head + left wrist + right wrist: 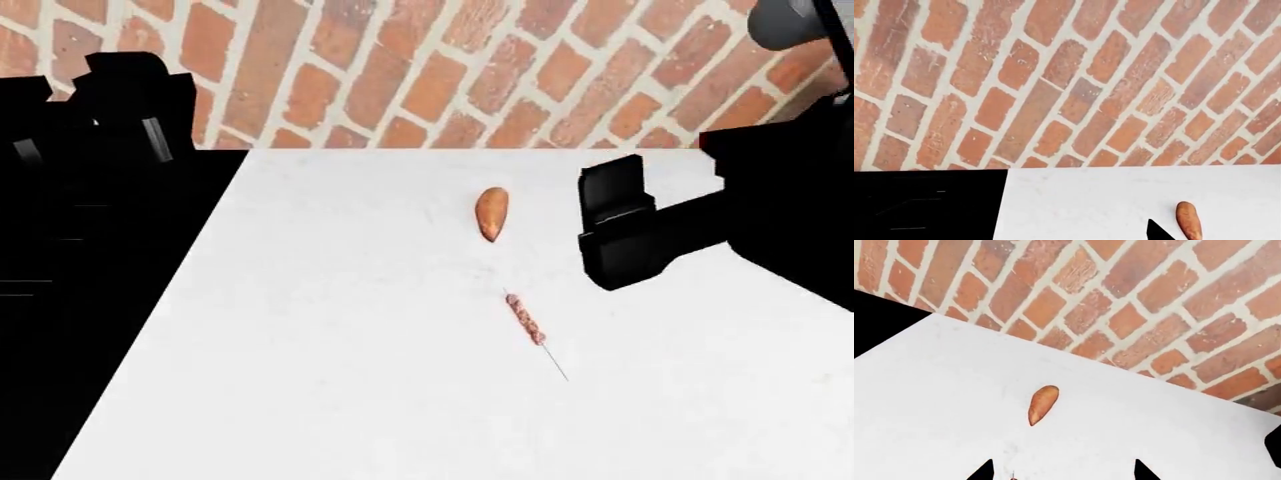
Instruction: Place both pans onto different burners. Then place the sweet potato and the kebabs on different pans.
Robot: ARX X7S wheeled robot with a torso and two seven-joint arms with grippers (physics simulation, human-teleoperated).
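Matt white counter (pixel 334 380); rough brick wall (pixel 441 70).

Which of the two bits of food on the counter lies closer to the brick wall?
The sweet potato: plump, orange, oval. The thin kebab lies farther from the wall.

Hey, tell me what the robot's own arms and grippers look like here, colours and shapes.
Both arms render as flat black blocky silhouettes. The right arm is a boxy black link ending in a squared block, with a grey rounded part at the picture's upper corner. The right gripper shows two black pointed fingertips. The left arm is stacked black boxes.
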